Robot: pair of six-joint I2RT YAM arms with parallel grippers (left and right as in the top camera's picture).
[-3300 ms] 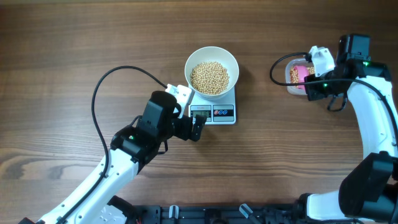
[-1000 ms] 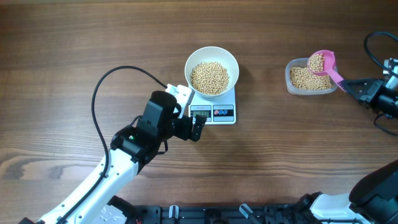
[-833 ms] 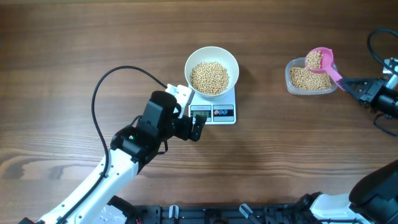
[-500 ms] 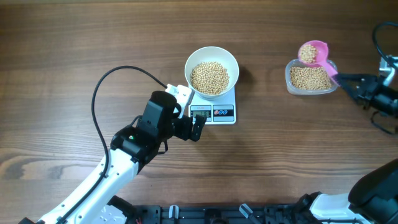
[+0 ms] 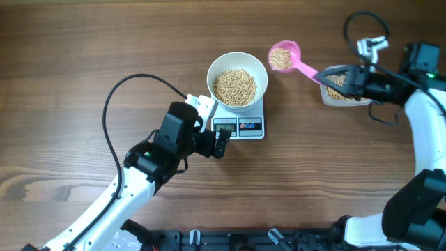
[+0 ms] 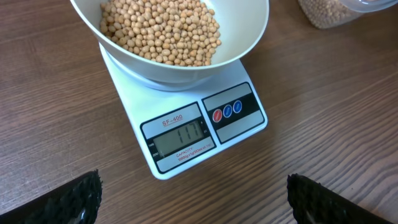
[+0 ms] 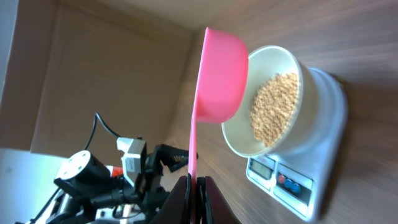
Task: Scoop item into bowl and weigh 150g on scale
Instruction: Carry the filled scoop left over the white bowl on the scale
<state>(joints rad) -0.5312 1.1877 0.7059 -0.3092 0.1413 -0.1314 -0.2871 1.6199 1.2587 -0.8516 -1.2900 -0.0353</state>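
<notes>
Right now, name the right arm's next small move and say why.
Probably carry the pink scoop a little further toward the bowl until its cup is over the opening. The right pincer is shut on the handle, the cup is loaded with beans, and it hangs just beside the rim, not above it. The bowl sits on the scale.

The table [image 5: 63, 49] is brown wood with dark lines running along it. Behind it stands a plain brown board [image 7: 99, 68]. Soft light shines on the wood.
</notes>
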